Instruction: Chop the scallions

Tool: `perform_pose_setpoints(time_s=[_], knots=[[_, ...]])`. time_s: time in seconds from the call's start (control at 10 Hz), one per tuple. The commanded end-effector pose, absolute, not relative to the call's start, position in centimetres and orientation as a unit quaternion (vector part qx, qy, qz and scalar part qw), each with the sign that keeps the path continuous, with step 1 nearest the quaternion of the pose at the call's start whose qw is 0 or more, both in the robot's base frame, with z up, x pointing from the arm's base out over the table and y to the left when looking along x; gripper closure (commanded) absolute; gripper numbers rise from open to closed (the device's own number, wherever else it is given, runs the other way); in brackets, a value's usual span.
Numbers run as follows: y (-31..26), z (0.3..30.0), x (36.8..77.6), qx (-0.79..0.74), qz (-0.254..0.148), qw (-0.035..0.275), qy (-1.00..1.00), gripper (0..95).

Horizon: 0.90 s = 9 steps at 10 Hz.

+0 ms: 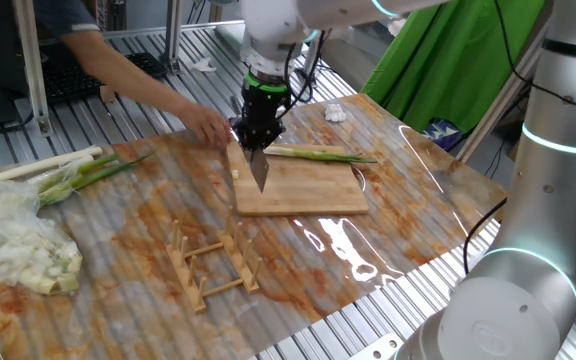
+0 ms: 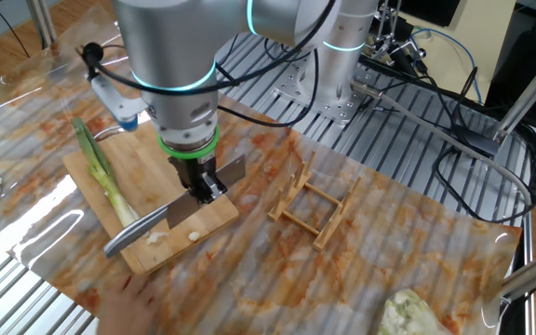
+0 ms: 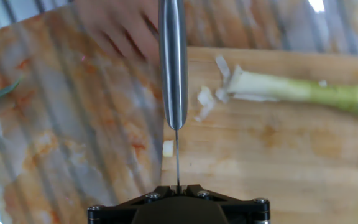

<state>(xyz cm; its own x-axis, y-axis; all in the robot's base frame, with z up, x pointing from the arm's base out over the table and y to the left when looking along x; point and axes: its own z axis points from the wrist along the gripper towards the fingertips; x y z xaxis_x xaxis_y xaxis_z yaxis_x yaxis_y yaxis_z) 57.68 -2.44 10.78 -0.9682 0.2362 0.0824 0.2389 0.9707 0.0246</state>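
White bits [image 3: 204, 99] lie cut beside the scallions [image 3: 303, 92] on the wooden board [image 1: 303, 190], most stalk still uncut, and the gripper [image 2: 199, 184] is shut tight on the knife [image 2: 170, 216].

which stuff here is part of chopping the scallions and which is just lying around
Part of the job:
- scallion on the cutting board
- cut bits at the board's end
- knife
- gripper, shut on the knife

Lying about:
- wooden rack
- bundle of whole stalks
- pale heap in plastic
- white wad
- a person's hand near the board
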Motion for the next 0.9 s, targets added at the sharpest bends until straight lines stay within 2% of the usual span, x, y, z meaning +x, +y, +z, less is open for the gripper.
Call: perform_pose_setpoints(time_s=[0.1, 0.9], knots=[[-2.0, 13.2, 58.6, -0.084, -0.019, 0.035, -0.996, 95.0], [-1.7, 14.5, 58.1, -0.041, -0.036, 0.025, -0.998, 95.0]])
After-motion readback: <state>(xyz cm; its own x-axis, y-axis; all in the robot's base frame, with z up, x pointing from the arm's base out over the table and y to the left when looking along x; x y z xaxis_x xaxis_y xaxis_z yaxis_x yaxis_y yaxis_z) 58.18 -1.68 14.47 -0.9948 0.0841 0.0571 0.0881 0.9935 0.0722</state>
